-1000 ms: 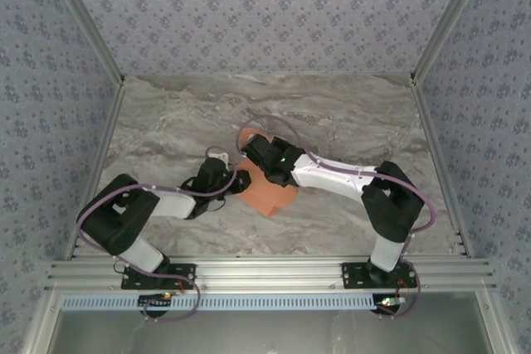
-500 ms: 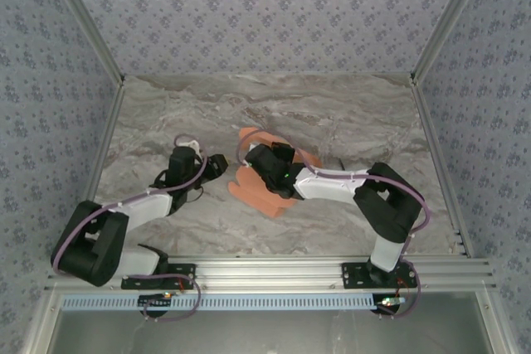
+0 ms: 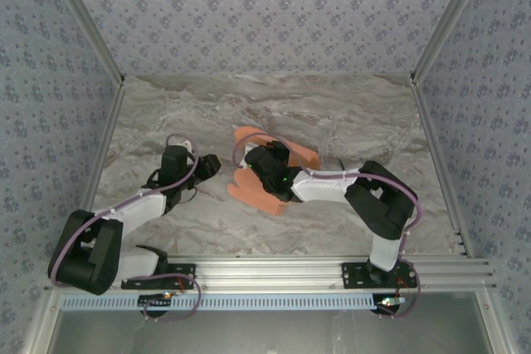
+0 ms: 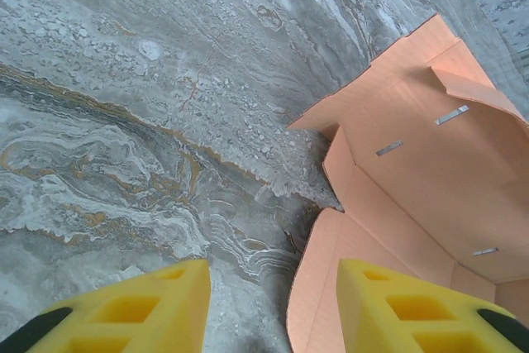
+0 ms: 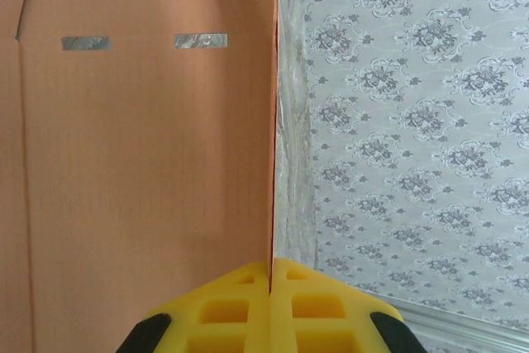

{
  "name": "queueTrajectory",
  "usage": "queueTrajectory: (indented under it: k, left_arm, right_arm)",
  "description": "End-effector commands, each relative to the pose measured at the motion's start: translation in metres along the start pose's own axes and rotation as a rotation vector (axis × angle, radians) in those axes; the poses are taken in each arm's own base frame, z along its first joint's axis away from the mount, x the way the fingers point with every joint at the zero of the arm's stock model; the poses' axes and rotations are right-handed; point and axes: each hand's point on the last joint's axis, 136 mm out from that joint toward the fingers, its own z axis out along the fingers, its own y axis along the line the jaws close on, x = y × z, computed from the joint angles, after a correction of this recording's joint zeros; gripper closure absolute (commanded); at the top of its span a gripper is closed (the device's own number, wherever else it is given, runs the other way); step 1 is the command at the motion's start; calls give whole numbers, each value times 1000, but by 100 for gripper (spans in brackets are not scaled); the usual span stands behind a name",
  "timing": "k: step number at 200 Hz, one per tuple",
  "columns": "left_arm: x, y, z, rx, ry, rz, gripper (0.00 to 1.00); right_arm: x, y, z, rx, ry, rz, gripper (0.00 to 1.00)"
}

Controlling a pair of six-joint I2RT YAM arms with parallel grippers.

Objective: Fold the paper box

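Observation:
The paper box point(image 3: 253, 192) is a salmon-orange die-cut sheet, partly folded, lying mid-table. My right gripper point(image 3: 252, 162) rests over it; in the right wrist view its yellow fingers point(image 5: 223, 312) are shut on an upright edge of the paper box point(image 5: 140, 163), a panel with two narrow slots. My left gripper point(image 3: 213, 166) sits just left of the sheet, apart from it. In the left wrist view the left gripper point(image 4: 273, 320) is open, nothing between its pads, and the paper box point(image 4: 413, 163) lies to the right with a rounded flap reaching under the right pad point(image 4: 413, 312).
Grey marbled table point(image 3: 166, 122) with patterned walls on three sides. An aluminium rail point(image 3: 265, 271) runs along the near edge by the arm bases. Bare tabletop lies behind and to both sides of the sheet.
My left gripper has let go of the sheet's left edge and drawn back to the left. The right gripper is still clamped on the sheet.

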Motion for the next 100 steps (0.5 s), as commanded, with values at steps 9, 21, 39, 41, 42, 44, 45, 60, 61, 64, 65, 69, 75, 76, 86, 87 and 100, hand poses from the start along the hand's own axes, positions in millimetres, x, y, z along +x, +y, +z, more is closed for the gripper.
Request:
queueTrajectory:
  k: [9,21,39,41,42,44,45,60,61,64,65,69,75,76,86,87,100]
  left_arm:
    - [-12,-10,-7,19,-25,31,55]
    - [-11,-9,-7,17,-22,27,55]
    - [-9,-9,-7,20,-16,24,55]
    - [-9,-9,-7,20,-14,24,55]
    - [-9,-9,-7,21,-14,24,55]
    - [-9,-10,-7,24,-16,26,55]
    - [-9,-10,-7,24,-15,27,55]
    - [-11,-14,-9,40,-18,37,55]
    - [-10,-14,-9,40,-16,36,55]
    - [-11,-15,-9,43,-19,39,55]
    - [-12,-16,-10,47,-21,40,55]
    - [-13,-18,-11,53,-24,44,55]
    - [-15,-22,-12,65,-27,52,55]
    - [-15,-22,-12,67,-28,53,55]
    - [-19,-30,-15,90,-36,66,55]
    - [-19,-30,-16,93,-36,67,55]
    - [-22,-40,-20,123,-42,85,54]
  right_arm:
    - [6,2,0,-2,-10,-20,100]
    - [10,7,3,-1,-7,-23,100]
    - [12,7,4,0,-4,-17,100]
    - [12,7,4,-1,-5,-17,100]
    - [12,7,4,-1,-5,-16,100]
    - [12,6,4,-1,-6,-13,100]
    - [12,5,4,-2,-6,-10,100]
    - [7,-4,-2,-25,-28,33,100]
    - [7,-5,-2,-27,-30,37,100]
    - [6,-8,-4,-33,-36,50,100]
    - [6,-9,-4,-37,-37,54,100]
    - [5,-13,-6,-48,-43,73,100]
    - [5,-17,-9,-70,-53,98,100]
    - [5,-18,-9,-74,-55,102,100]
    - [4,-22,-15,-120,-72,147,100]
    - [4,-23,-15,-126,-74,147,100]
    - [6,-28,-21,-187,-93,201,100]
